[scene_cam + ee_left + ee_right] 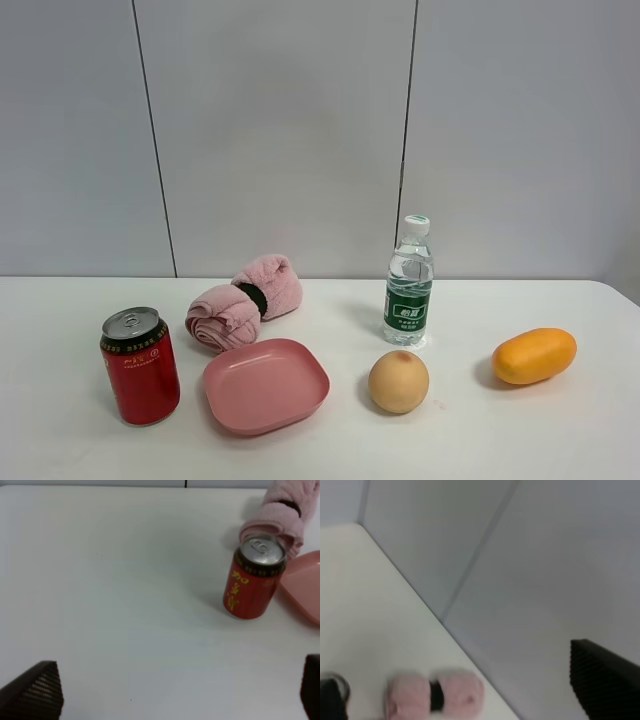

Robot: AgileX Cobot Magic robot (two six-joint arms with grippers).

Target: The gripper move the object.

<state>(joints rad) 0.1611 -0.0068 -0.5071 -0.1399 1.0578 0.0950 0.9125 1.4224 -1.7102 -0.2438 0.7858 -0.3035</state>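
**One red can at the desk's left end, left gripper spread wide short of it**

Six things stand or lie on the white desk (520, 445), one of each kind. The single red can (140, 366) stands upright at the left end in the high view, silver top up and a black band under its rim. Just to its right lies one shallow pink plate (266, 386), with a narrow gap between them. Behind the plate lies one pink towel roll (245, 300), pinched by a dark band into two lobes, its near lobe close to the plate's far edge. One clear water bottle (409, 283) with a green label stands upright right of the middle. In front of it sits one round peach-coloured fruit (398, 381), and well to the right lies one orange oval fruit (534, 355).

The left gripper (170, 695) hangs over bare desk, its two ribbed fingers (32, 692) spread far apart with nothing between them. The can lies ahead of it and off to one side, apart from both fingers.

Of the right gripper (602, 682) only one ribbed finger (610, 690) shows clearly, but the gripper is partly open. Its camera faces the grey wall (530, 555) and the towel roll.
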